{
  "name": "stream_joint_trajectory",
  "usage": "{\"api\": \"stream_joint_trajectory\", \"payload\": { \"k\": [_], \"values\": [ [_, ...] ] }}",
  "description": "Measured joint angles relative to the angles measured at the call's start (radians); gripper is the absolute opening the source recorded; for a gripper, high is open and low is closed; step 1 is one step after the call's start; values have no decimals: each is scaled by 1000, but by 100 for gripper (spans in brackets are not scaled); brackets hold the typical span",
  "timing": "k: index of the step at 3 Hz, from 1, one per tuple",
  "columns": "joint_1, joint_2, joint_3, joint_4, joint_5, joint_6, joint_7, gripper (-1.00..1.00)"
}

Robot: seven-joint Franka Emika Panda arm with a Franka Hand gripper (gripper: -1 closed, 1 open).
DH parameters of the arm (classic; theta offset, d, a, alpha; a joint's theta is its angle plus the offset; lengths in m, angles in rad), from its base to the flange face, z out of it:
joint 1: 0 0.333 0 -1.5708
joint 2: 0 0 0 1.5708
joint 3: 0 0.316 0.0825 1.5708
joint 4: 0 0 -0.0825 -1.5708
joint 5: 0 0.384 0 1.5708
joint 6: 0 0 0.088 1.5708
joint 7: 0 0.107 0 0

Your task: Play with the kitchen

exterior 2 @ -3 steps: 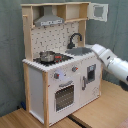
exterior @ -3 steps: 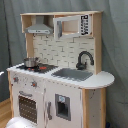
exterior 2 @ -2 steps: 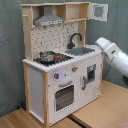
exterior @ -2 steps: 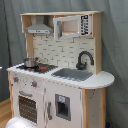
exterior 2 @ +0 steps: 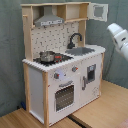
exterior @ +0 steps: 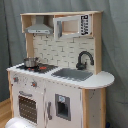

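The white and light-wood toy kitchen [exterior 2: 62, 62] stands on the wooden floor, and the white robot arm [exterior 2: 119, 37] has pulled up and away from its sink side, touching nothing, its pincer unseen.

A grey curtain [exterior: 12, 55] hangs as the backdrop in both exterior views, above a light wooden floor [exterior 2: 100, 107] with a dark seam between boards.

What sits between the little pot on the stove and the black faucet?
Only bare stovetop and counter lie between the pot and the faucet, with the sink beside the faucet, in both exterior views.
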Motion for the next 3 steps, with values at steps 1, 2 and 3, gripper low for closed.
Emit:
{"api": "stream_joint_trajectory", "payload": {
  "k": [1,2,3],
  "values": [
    [8,0,-54,26,-60,-76,1,100],
    [16,-1,-108,39,-122,-137,8,100],
    [25,-2,-171,38,-200,-198,34,100]
  ]
}}
